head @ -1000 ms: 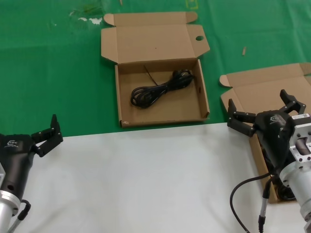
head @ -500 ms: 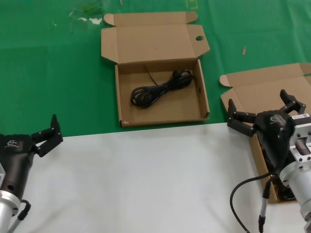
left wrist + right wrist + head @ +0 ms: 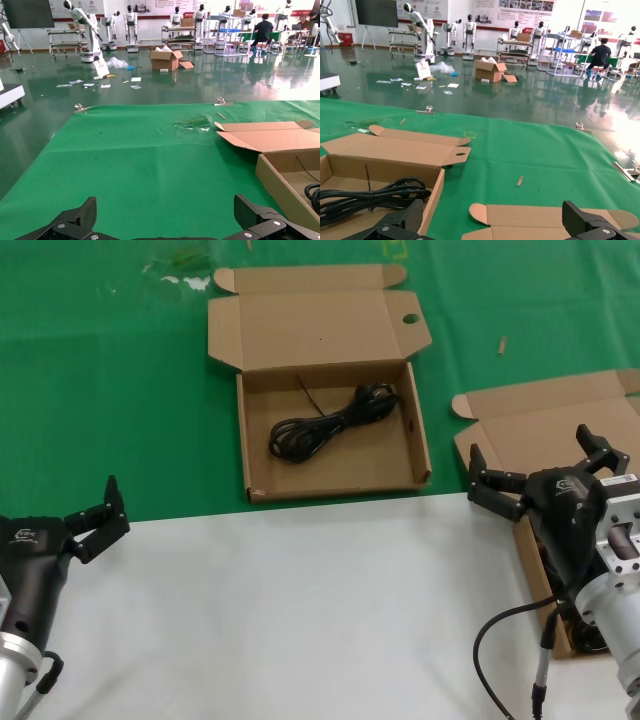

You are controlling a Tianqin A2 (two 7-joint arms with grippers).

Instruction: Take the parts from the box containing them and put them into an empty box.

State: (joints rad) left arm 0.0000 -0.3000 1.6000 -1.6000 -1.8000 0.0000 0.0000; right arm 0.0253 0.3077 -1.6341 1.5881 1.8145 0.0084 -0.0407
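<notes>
Up front in the head view: holed-flap box (image 3: 338, 486) open on the green cloth (image 3: 120, 390), lid (image 3: 310, 330) folded back flat, round hole (image 3: 411, 319) in the right side flap. Inside, one coiled black cord (image 3: 330, 425), lying across the floor of the box, loops toward the left wall, plug end toward the far right corner. Also seen from the right wrist camera as a bundle of black strands (image 3: 370, 197) behind the box wall (image 3: 436, 192).

Over on the right: ear-flap box (image 3: 540, 415), lid open and leaning back, rounded ear at its left corner. Largely covered by the right gripper (image 3: 530, 447), so contents impossible to make out. Fingers (image 3: 492, 483) spread wide apart, gripping nothing, poised above the open lid of that box. Same spread in the right wrist view, dark fingertips (image 3: 395, 225) at the lower edge, cardboard lid (image 3: 545, 217) between.

Lower left: left gripper (image 3: 92, 508) parked over the edge where the white surface (image 3: 300, 610) meets the cloth, well apart from both boxes. Fingers likewise parted and empty. From its wrist camera, fingertips (image 3: 75, 224) wide, bare cloth ahead, corner of the holed-flap box off to one side.

Looped near the right arm: robot's own black cable (image 3: 500, 630).
</notes>
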